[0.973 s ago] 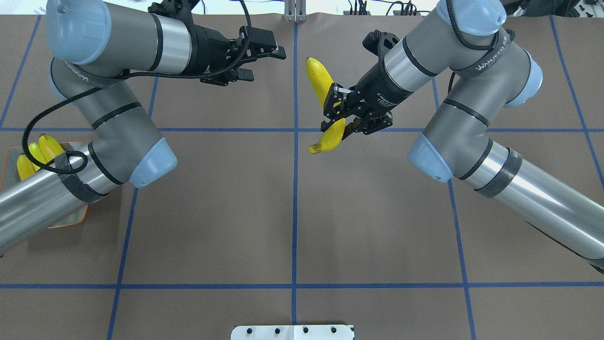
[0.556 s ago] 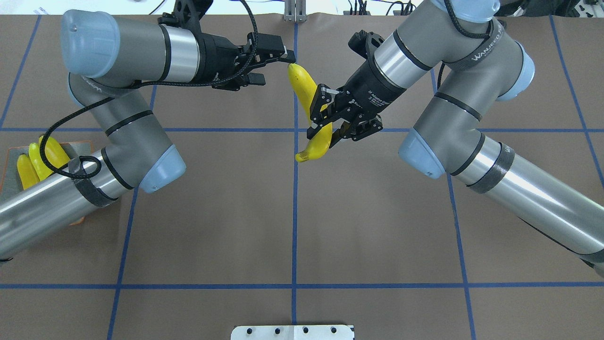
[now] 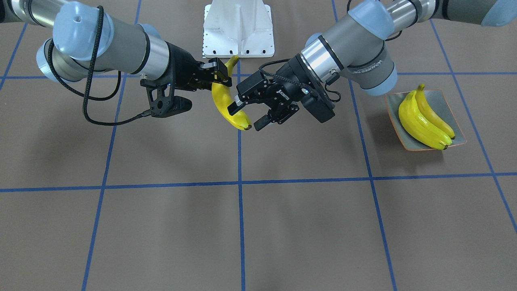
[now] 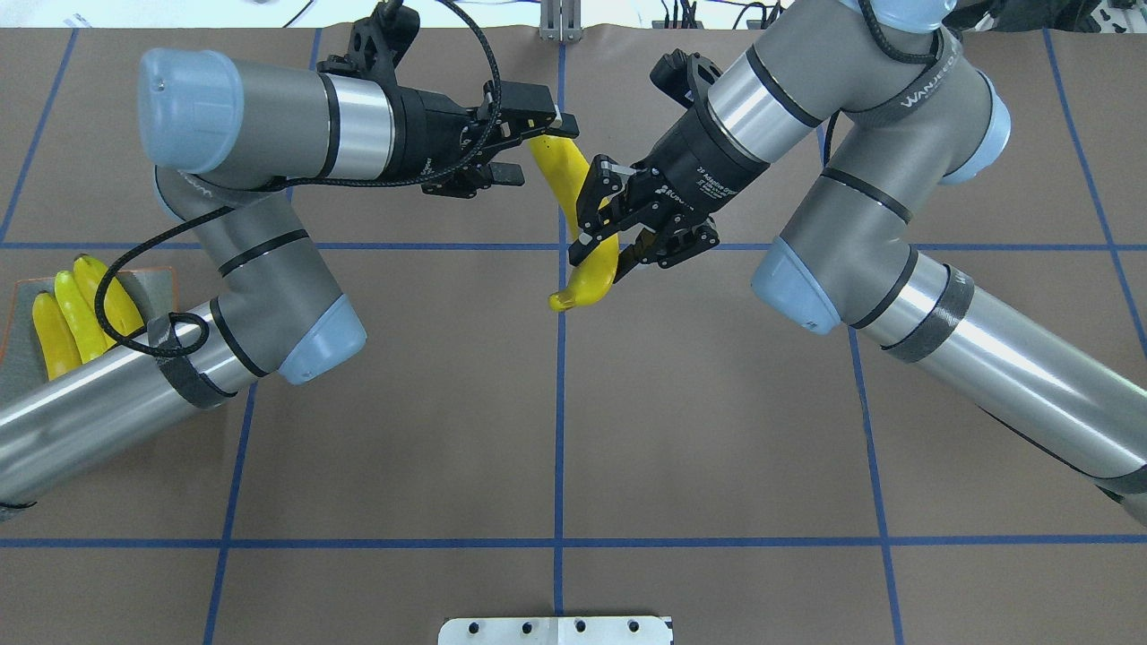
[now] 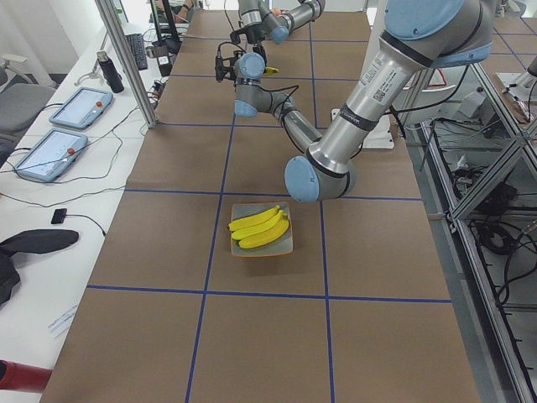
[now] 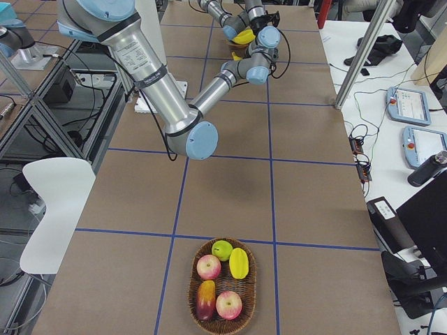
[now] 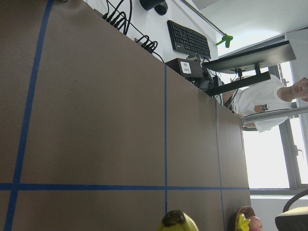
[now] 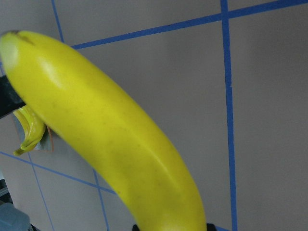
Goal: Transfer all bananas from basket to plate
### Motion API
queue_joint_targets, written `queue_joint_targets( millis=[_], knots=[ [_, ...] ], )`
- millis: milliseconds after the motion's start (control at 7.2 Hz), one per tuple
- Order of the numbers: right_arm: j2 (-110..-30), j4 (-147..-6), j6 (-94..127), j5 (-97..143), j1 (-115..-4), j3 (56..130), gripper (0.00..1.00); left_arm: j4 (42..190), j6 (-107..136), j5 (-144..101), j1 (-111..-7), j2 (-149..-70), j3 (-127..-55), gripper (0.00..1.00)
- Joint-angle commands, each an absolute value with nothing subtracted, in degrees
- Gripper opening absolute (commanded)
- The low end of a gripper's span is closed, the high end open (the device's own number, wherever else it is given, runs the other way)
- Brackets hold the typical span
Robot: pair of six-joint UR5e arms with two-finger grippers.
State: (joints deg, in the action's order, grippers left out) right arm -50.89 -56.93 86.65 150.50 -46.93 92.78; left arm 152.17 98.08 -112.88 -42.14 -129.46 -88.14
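One yellow banana [image 4: 563, 179] hangs in the air over the table's middle, with my right gripper [image 4: 607, 240] shut on its near half. My left gripper [image 4: 533, 145] is open, and its fingers straddle the banana's far tip without closing on it. In the front-facing view the same banana [image 3: 224, 103] shows between the right gripper [image 3: 218, 76] and the left gripper [image 3: 249, 113]. The plate [image 3: 442, 101] holds three bananas [image 3: 420, 121]. The basket [image 6: 190, 289] stands at the table's far right end with several other fruits in it.
The white robot base [image 3: 238, 28] sits at the table's near edge between the arms. My left forearm crosses over the plate [image 4: 154, 285] in the overhead view. A person [image 7: 262, 103] and a keyboard [image 7: 188, 34] are beyond the far edge.
The right arm carried the banana leftward toward the centre line. The left gripper swung right to meet it, and its open fingers now sit around the banana's far tip.
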Motion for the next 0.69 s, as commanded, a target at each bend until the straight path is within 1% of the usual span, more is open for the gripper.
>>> queue_joint_targets(
  millis=[0, 278, 556],
  knots=[
    [-50.19, -55.90, 89.81, 149.94, -46.93, 92.81, 0.00, 153.80, 100.72, -111.63, -41.40, -129.46, -88.15, 0.99],
    [-49.31, -55.90, 92.88, 149.07, -46.93, 92.81, 0.00, 153.81, 100.81, -111.09, -40.78, -129.46, -88.15, 0.99],
    [-48.87, -55.90, 94.56, 148.10, -46.93, 92.81, 0.00, 153.90, 101.51, -111.09, -40.43, -129.55, -88.33, 0.89]
  ],
)
